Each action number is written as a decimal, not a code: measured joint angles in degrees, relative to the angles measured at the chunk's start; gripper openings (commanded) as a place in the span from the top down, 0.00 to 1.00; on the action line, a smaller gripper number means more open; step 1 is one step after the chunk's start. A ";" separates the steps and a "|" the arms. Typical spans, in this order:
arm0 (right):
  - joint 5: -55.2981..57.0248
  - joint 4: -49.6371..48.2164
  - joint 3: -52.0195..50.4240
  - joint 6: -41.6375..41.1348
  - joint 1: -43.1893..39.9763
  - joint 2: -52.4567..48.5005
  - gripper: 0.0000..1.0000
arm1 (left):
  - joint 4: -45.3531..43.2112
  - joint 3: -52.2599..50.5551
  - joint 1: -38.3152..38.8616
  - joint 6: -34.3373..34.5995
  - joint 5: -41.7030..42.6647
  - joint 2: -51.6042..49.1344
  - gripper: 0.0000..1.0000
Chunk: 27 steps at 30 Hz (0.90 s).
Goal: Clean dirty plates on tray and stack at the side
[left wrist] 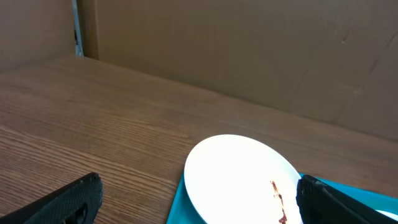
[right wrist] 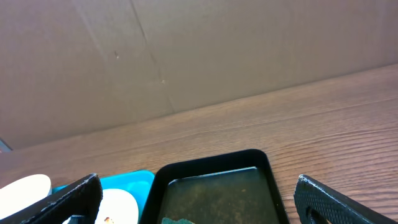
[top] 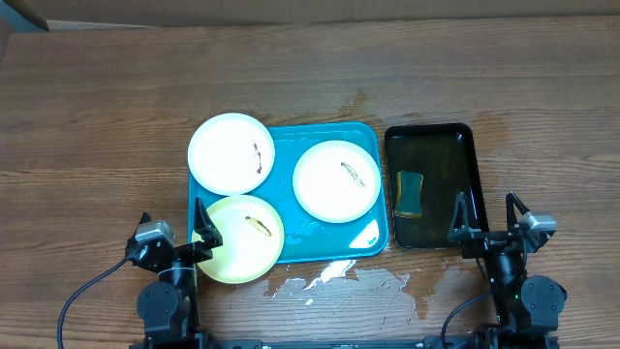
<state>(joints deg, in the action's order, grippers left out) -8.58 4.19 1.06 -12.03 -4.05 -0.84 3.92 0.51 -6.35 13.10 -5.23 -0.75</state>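
The turquoise tray [top: 329,241] lies mid-table. A white plate [top: 231,153] with a brown smear overhangs its far left corner and shows in the left wrist view [left wrist: 242,174]. A second white plate [top: 336,180] with a smear sits on the tray's right half. A pale yellow plate [top: 242,237] with a smear overhangs the near left corner. My left gripper [top: 172,236] is open and empty at the yellow plate's left edge, its right finger over the plate. My right gripper [top: 488,218] is open and empty at the near right.
A black tray [top: 465,141] holding murky water and a green-yellow sponge [top: 411,192] stands right of the turquoise tray; it also shows in the right wrist view [right wrist: 214,165]. Water is spilled on the table [top: 339,279] at the front. A cardboard wall [left wrist: 249,50] backs the table.
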 measured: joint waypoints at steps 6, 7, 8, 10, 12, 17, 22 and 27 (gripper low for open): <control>0.00 -0.02 0.00 0.00 0.02 0.00 0.00 | 0.00 0.00 0.00 0.00 -0.22 0.00 0.00; 0.00 -0.04 0.00 0.00 0.02 0.00 0.00 | 0.00 0.00 0.00 0.00 -0.24 0.00 0.00; -0.02 -0.04 0.00 0.02 0.02 0.00 0.00 | 0.00 0.00 0.00 0.00 -0.26 0.00 0.00; 0.00 -0.02 0.00 0.02 0.02 0.00 0.00 | 0.00 0.00 0.00 0.00 -0.37 0.00 0.00; 0.00 -0.02 0.00 0.02 0.00 0.00 0.00 | 0.00 0.00 0.00 0.00 -0.17 0.00 0.00; 1.97 -0.39 0.00 0.02 0.02 0.00 0.00 | -3.82 -0.02 0.00 0.00 0.48 0.00 0.00; 3.19 -2.75 0.00 -1.97 0.02 0.04 0.00 | -4.20 1.99 0.00 0.00 7.69 0.00 0.00; 3.26 4.46 4.09 -3.63 0.00 -0.50 0.00 | 6.43 15.47 0.00 -0.11 13.35 -3.32 0.00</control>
<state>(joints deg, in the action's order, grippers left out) -5.32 8.64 5.15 -15.66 -4.05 -1.34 10.35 15.99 -6.35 12.99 8.12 -4.08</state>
